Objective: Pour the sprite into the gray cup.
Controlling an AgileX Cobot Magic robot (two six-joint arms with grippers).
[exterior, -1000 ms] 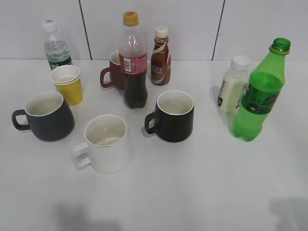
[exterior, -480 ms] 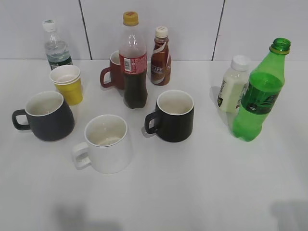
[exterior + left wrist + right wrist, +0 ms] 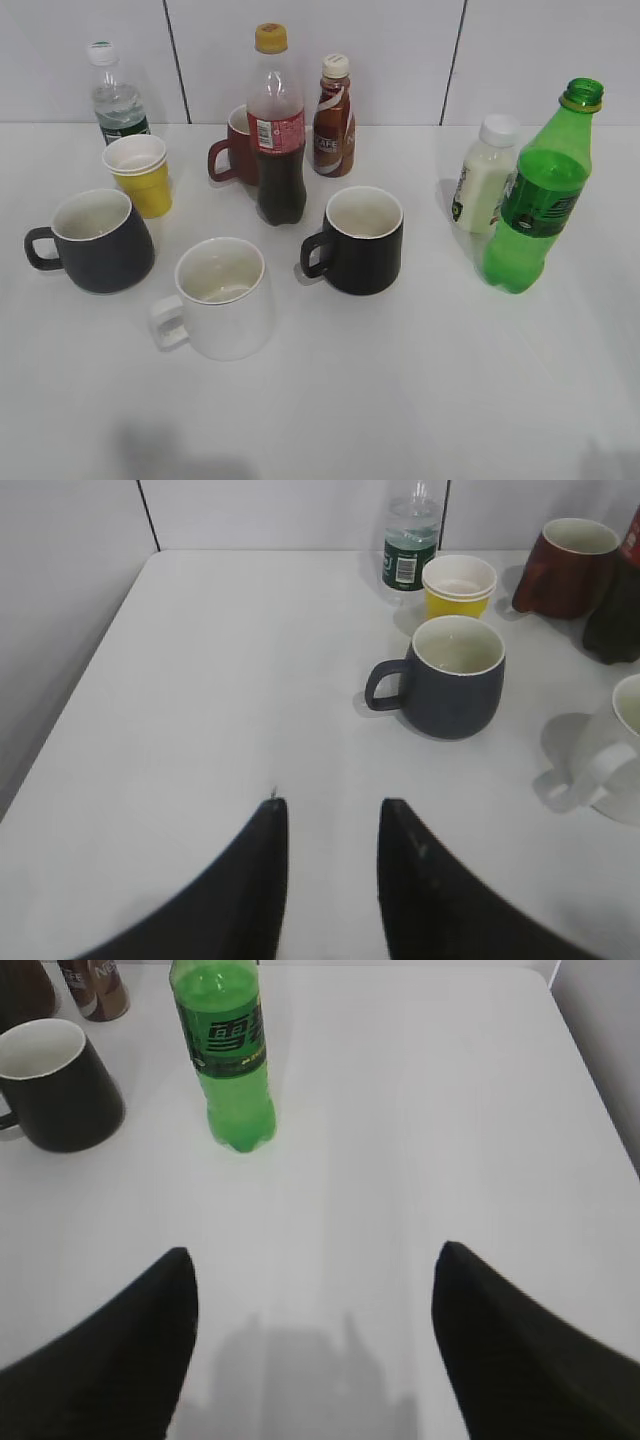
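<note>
Exterior: the sprite (image 3: 541, 195) was seen upright at 3 o'clock on the table (image 3: 400, 400), the gray cup (image 3: 95, 240) at 9 o'clock.
Left wrist: left gripper (image 3: 330, 815) was held narrowly parted, empty; cup at 1 o'clock.
Right wrist: right gripper (image 3: 312, 1265) was spread wide, empty; sprite at 11 o'clock, axis vertical, judged nearer this arm.

The light is bright and even, and the white table (image 3: 420, 400) looks clean and a bit washed out. Shadows are soft and gray. Two faint ones sit at the bottom edge of the exterior view. In the right wrist view a blurry shadow lies at the bottom middle. The dark fingers (image 3: 250, 900) close to both wrist cameras look fuzzy.
</note>
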